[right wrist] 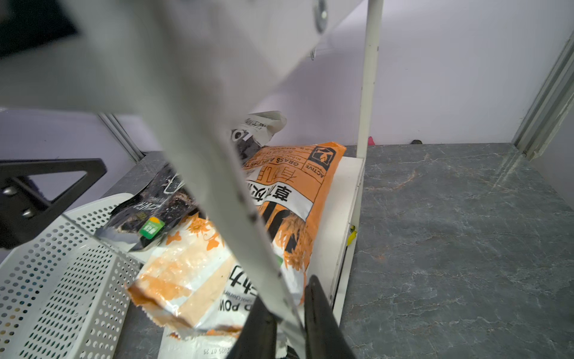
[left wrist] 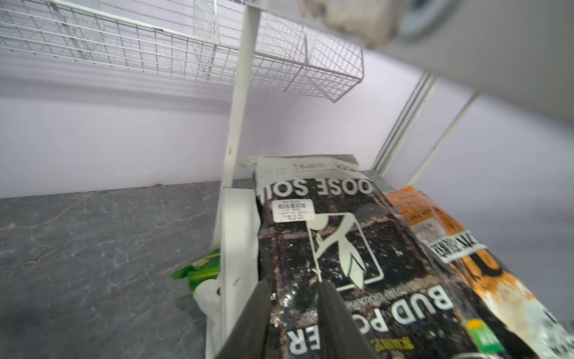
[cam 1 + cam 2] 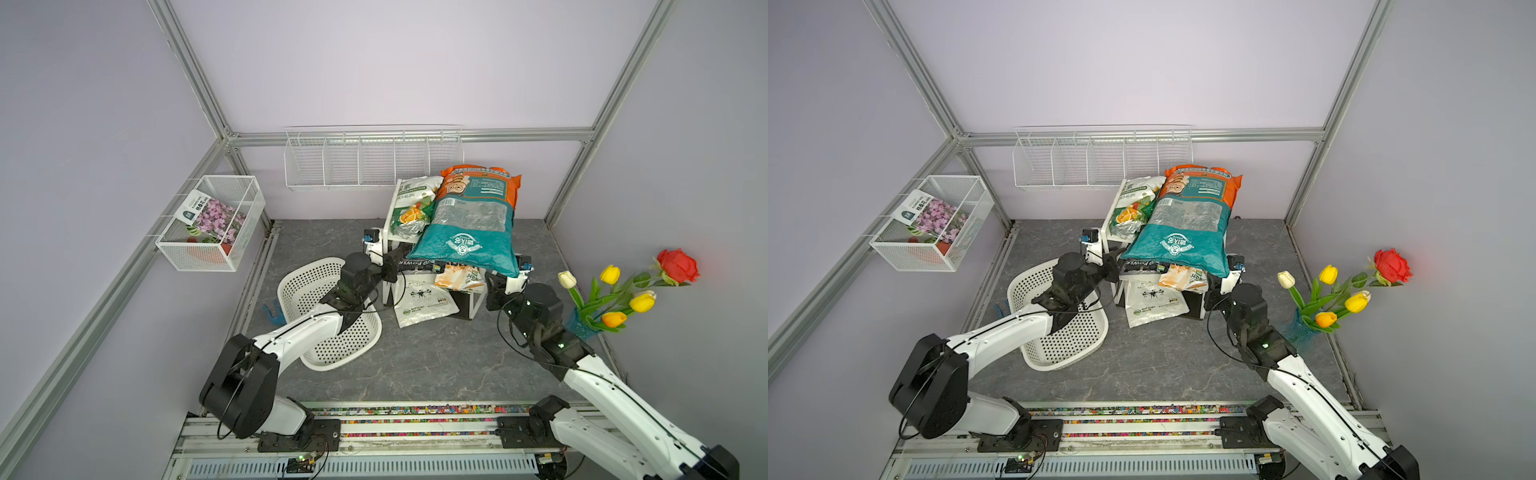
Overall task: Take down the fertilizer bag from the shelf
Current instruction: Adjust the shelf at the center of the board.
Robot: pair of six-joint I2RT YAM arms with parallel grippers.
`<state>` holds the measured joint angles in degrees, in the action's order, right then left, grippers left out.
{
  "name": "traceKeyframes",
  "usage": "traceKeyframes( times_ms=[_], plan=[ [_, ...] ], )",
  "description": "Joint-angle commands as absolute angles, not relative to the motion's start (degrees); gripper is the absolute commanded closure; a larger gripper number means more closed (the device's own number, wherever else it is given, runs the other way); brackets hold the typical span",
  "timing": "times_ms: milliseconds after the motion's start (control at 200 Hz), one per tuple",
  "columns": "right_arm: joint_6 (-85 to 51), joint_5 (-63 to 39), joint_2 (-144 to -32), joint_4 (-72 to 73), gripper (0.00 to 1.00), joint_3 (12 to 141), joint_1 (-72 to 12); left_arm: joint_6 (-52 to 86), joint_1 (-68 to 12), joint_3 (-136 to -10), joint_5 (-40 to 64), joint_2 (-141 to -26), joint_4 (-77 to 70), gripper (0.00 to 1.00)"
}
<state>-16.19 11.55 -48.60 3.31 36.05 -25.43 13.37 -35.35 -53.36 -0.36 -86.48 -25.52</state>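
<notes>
Far left on the floor: a white perforated plastic basket [image 3: 307, 286]. Next, the left gripper [image 2: 293, 289] sits at the near-left corner of the small white two-board shelf [image 3: 391, 222]. Its fingers are part-way apart over the glossy black soil bag [image 2: 341, 242] on the middle board; whether it grips anything, cannot tell.

The big teal-and-orange plastic fertilizer bag [image 3: 469, 220] lies flat on the right of the top board, beside a white-and-green pouch [image 3: 411, 203]. Long axis far-to-near, slightly skewed. Orange end points at the back wall; teal end is nearest and overhangs the front edge.

Under that near-right corner, the right gripper [image 1: 285, 289] has fingers close either side of a pale blurred strip. Bag edge or post, and whether pinched: cannot tell.

Risks, as judged:
- The left fingers take the soil bag instead.
- The right fingers clamp a post and drag the shelf.
- A corner hold slips, and the sagging bag sweeps the pouch off.
</notes>
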Motion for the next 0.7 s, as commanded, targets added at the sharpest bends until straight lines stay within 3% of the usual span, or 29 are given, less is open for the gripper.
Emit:
traceKeyframes(
  times_ms=[0, 580, 695],
  plan=[
    [-19.16, 20.49, -46.71, 1.67, 0.87, 35.2, -22.08, 15.39, -35.07, -57.88, -0.64, -91.18, -23.15, 0.72],
    [-18.03, 14.32, -54.82, 1.35, 0.85, 39.7, -9.52, 17.26, -35.07, -73.11, 7.43, -106.48, -23.42, 0.71],
    [-19.06, 11.67, -53.65, -1.06, 0.78, 39.64, -9.54, 16.07, -35.07, -74.01, 5.74, -106.93, -22.68, 0.7]
  ],
)
